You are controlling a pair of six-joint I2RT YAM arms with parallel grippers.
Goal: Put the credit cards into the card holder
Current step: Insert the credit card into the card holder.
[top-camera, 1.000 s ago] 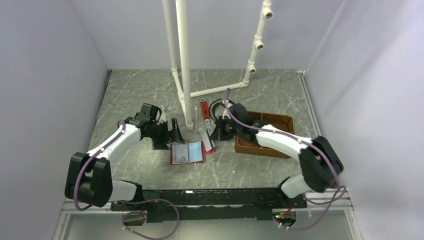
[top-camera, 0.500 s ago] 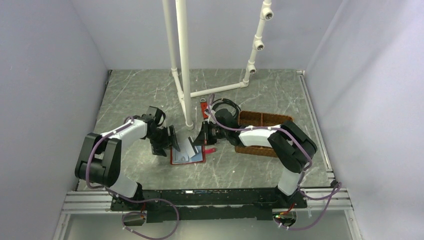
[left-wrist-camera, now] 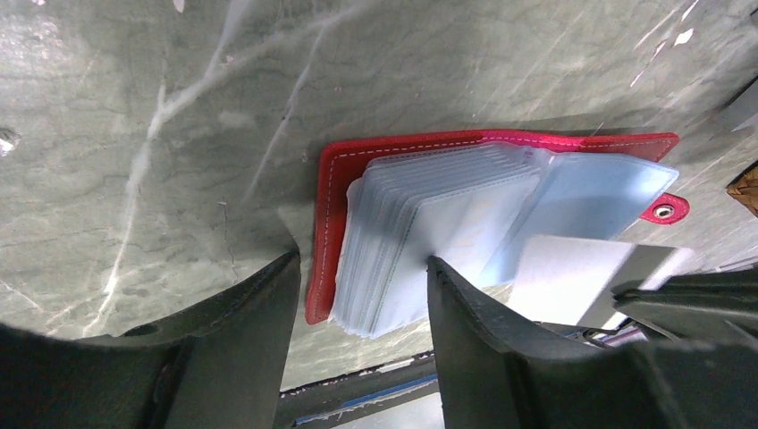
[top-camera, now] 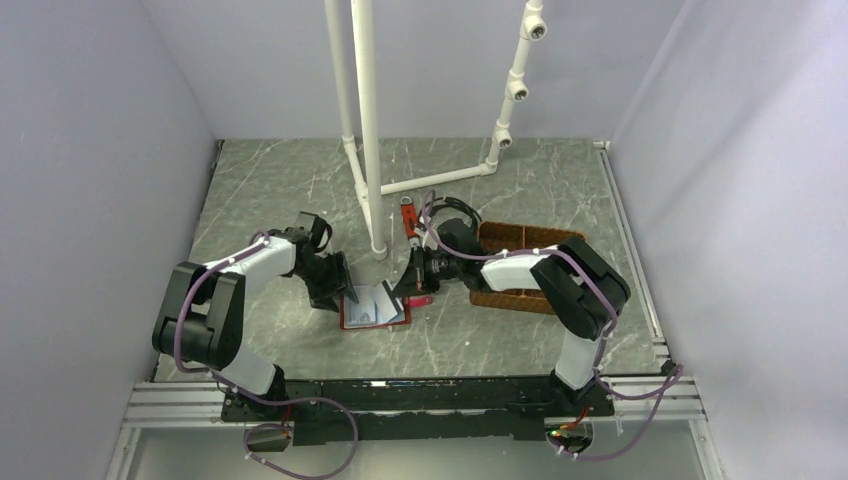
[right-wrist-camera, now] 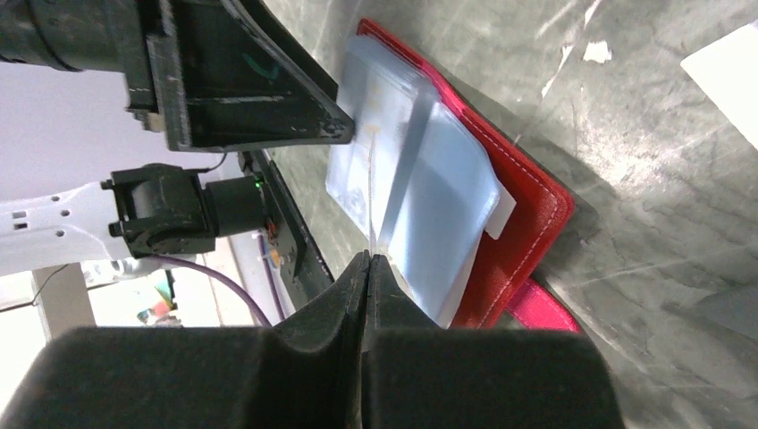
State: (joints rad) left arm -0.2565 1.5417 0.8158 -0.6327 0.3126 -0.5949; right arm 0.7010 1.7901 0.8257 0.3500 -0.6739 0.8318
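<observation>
Open red leather-like card holder (top-camera: 375, 314) lying on the grey marbled table (top-camera: 270, 180), centre, clear pocket leaves fanned upward. The left fingers (left-wrist-camera: 241, 340) are spread apart, straddling the holder's left end, one tip touching the leaves. The right fingers (right-wrist-camera: 295, 357) are clenched on a thin pale grey-white credit card (left-wrist-camera: 572, 277), held tilted over the holder's right half.

Overhead, wrist close-ups on card holder (top-camera: 372, 314)
</observation>
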